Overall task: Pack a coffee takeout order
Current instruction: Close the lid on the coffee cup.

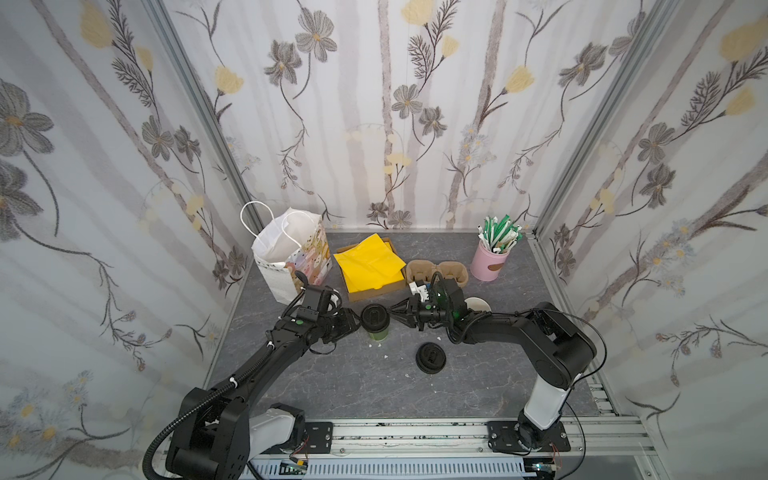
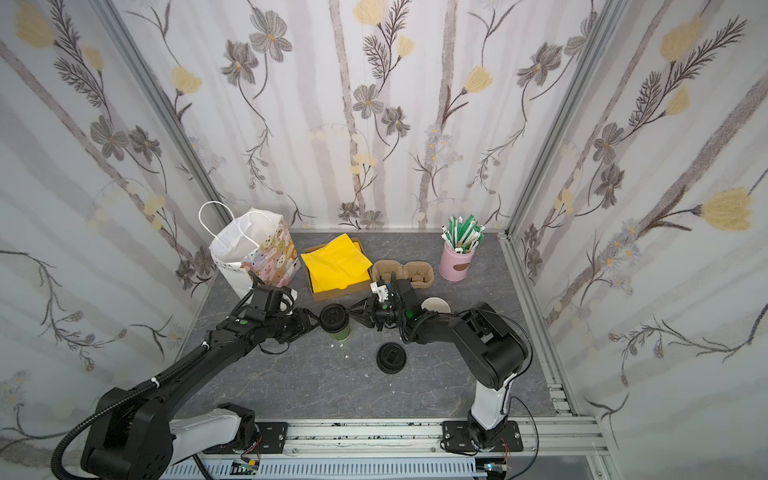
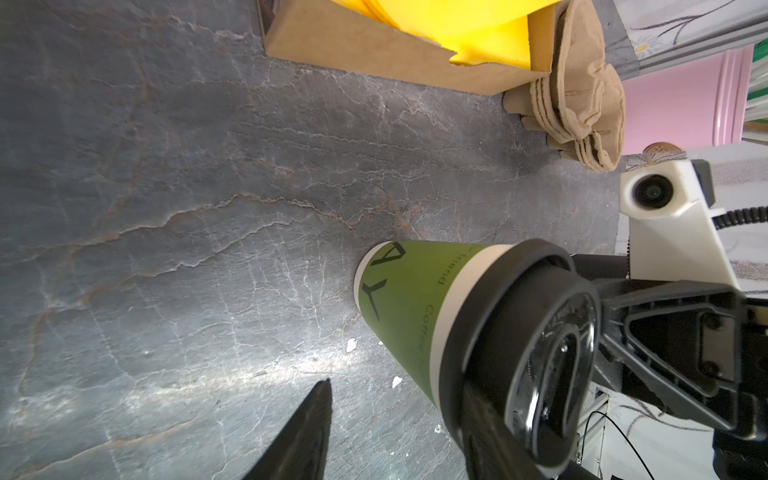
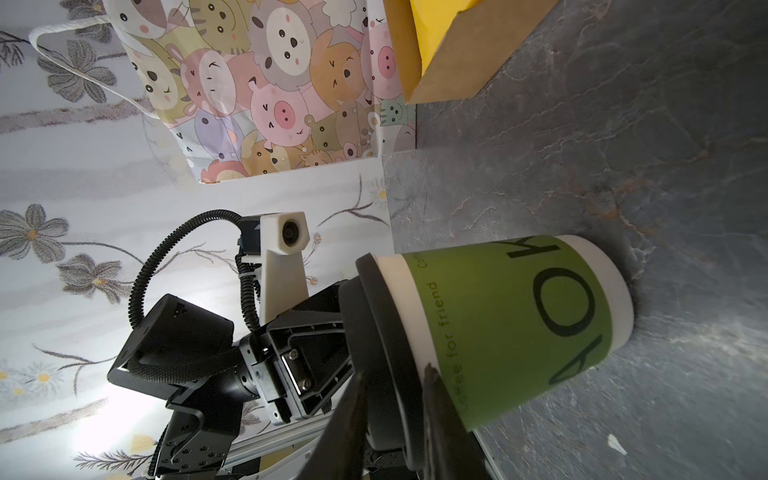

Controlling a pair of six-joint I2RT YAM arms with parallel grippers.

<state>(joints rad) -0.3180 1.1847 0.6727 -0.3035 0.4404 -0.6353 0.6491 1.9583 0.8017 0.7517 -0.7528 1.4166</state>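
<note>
A small green paper cup [image 1: 377,332] [image 2: 341,331] with a black lid [image 1: 375,316] stands upright mid-table. My left gripper [image 1: 356,322] [image 3: 399,386] is open at the cup's left. One of its fingers [image 3: 320,411] hangs free over the table and the other lies against the lid [image 3: 540,353]. My right gripper [image 1: 390,312] [image 4: 394,372] reaches in from the right. Its fingers straddle the lid's rim [image 4: 382,332], one on top and one under it against the cup [image 4: 519,324]. Yellow napkins [image 1: 370,262] lie in a cardboard tray behind.
A white paper bag [image 1: 291,257] with cartoon animals stands open at the back left. Brown cup carriers [image 1: 436,272] and a pink holder of straws [image 1: 489,259] are at the back right. A loose black lid [image 1: 431,357] lies in front. A cream-lined cup [image 1: 478,304] shows behind my right arm.
</note>
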